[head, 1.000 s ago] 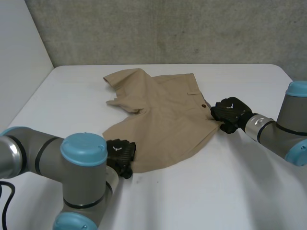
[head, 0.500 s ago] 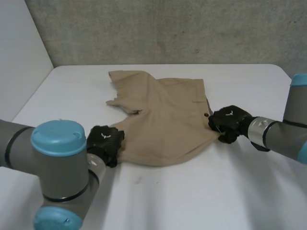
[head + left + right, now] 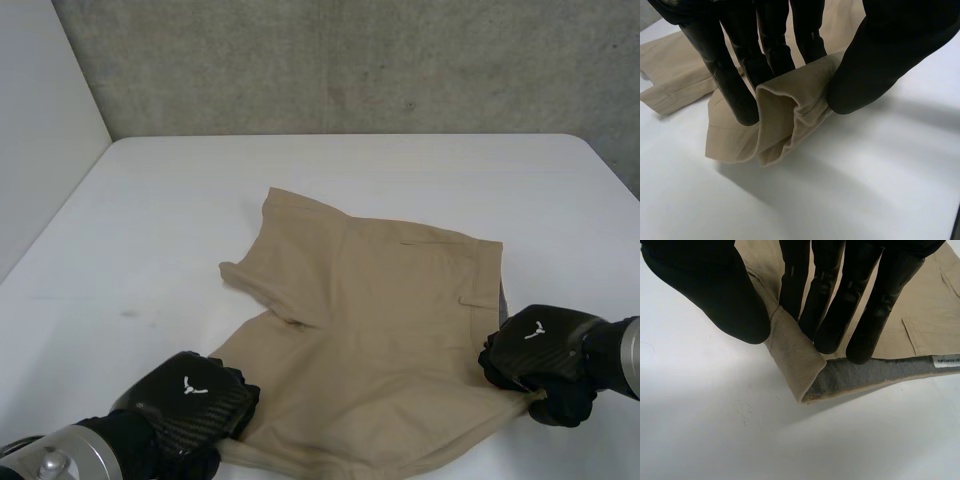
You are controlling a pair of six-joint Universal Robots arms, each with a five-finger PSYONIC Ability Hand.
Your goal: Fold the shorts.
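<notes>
Tan shorts (image 3: pixel 370 330) lie spread on the white table (image 3: pixel 330 170), with the waistband toward the right. My left hand (image 3: pixel 190 400) is shut on the near left corner of the shorts (image 3: pixel 785 115); the cloth is bunched between its thumb and fingers (image 3: pixel 737 75). At the near right corner my right hand (image 3: pixel 540 355) pinches the waistband edge. In the right wrist view the tan cloth (image 3: pixel 792 352) is folded over between thumb and fingers (image 3: pixel 835 305), and its grey inner lining (image 3: pixel 865 372) shows.
A grey concrete wall (image 3: pixel 350 60) rises behind the table. A white panel (image 3: pixel 40 130) stands at the left. A small white label (image 3: pixel 946 361) is sewn into the waistband beside my right hand's fingers.
Both hands have pulled the shorts toward the near edge of the table. The cloth has spread flatter, and both arms have drawn back.
</notes>
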